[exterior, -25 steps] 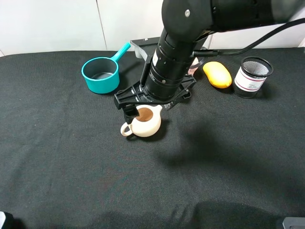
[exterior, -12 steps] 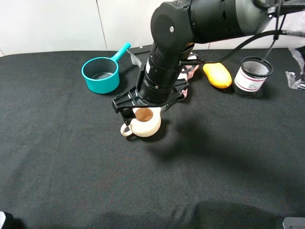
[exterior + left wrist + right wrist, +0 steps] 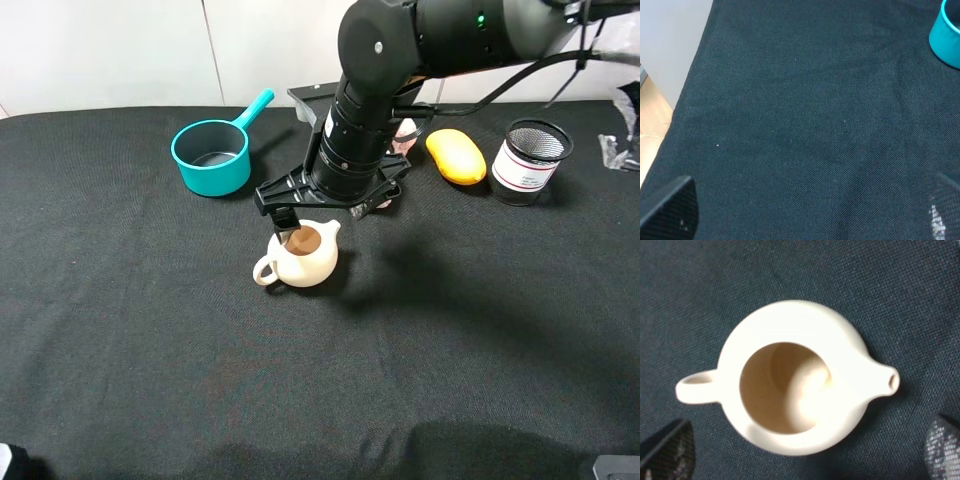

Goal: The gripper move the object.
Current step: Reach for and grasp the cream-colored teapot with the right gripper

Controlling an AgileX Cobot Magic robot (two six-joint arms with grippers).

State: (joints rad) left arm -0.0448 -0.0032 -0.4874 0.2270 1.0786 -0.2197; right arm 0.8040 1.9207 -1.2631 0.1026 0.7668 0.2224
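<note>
The thick black arm (image 3: 370,110) hides part of the right gripper (image 3: 805,446) in the high view; the wrist view shows only its two fingertips (image 3: 665,450), spread wide apart. The small cream ceramic teapot (image 3: 305,256) stands on the black cloth (image 3: 150,330) at 5 o'clock from the teal saucepan (image 3: 210,157) (both look empty), spout towards 2 o'clock, handle 8 o'clock

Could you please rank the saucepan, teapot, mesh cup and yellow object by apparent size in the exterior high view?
1. Saucepan, handle included.
2. Teapot and mesh cup look alike; unranked.
3. Yellow object.
</note>
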